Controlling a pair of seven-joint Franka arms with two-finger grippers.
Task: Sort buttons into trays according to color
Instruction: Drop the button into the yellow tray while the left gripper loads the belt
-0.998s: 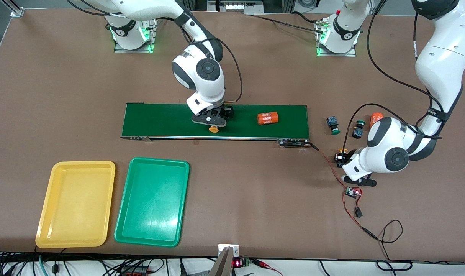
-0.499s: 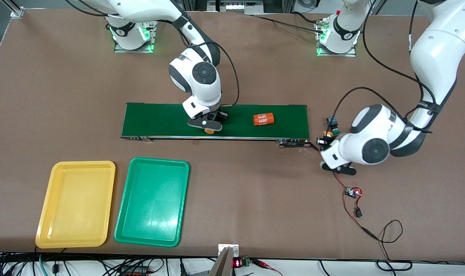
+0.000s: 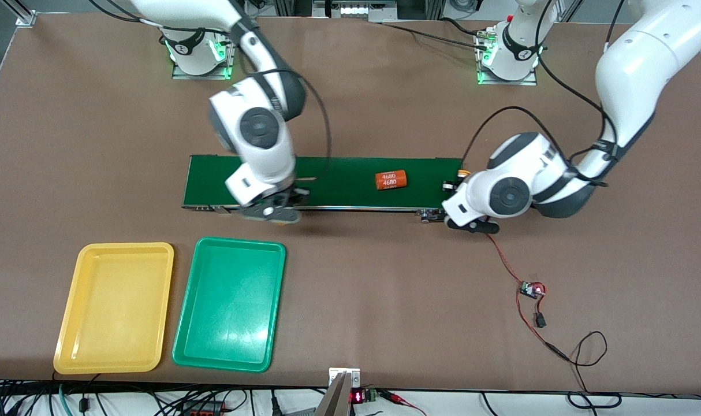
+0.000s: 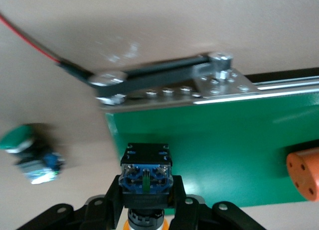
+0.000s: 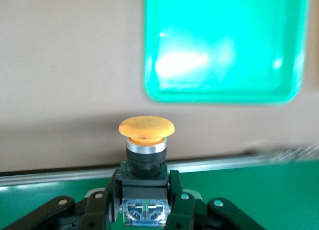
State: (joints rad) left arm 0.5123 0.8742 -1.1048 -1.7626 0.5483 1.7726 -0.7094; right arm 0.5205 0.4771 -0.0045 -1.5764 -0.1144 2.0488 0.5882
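My right gripper (image 5: 144, 190) is shut on a yellow-capped button (image 5: 146, 128), gripping its black and blue body. In the front view this right gripper (image 3: 269, 209) hangs over the conveyor belt's (image 3: 339, 173) edge on the trays' side. My left gripper (image 4: 146, 190) is shut on a second button (image 4: 146, 172), whose orange cap points back toward the wrist. It hangs over the belt's end toward the left arm's end of the table. A green-capped button (image 4: 27, 150) lies on the table beside that end. The yellow tray (image 3: 114, 306) and green tray (image 3: 229, 303) lie side by side, nearer the front camera than the belt.
An orange cylinder printed "4680" (image 3: 391, 179) lies on the belt between the two grippers. A small circuit board (image 3: 532, 289) with red and black wires trails over the table toward the left arm's end.
My right gripper closed on the yellow-capped button and lifted it off the belt toward the trays. My left arm carried its button from the table to the belt's end. The cylinder rode along the belt.
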